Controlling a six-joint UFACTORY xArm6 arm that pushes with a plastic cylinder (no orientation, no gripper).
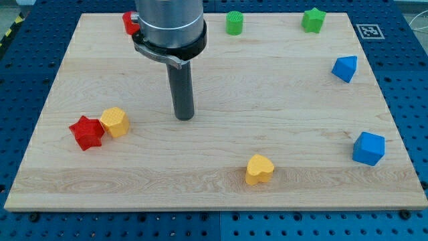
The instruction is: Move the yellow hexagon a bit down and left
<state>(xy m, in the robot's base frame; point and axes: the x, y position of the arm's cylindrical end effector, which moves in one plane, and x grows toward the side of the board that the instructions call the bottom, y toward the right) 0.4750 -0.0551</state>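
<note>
The yellow hexagon sits at the view's left of the wooden board, touching a red star on its lower left. My tip rests on the board to the right of the yellow hexagon, about a hundred pixels away, with bare board between them. The rod rises from the tip to the arm's grey body at the view's top.
A yellow heart lies near the bottom middle. A blue cube and a blue block are at the right. A green cylinder and green star are at the top. A red block is partly hidden behind the arm.
</note>
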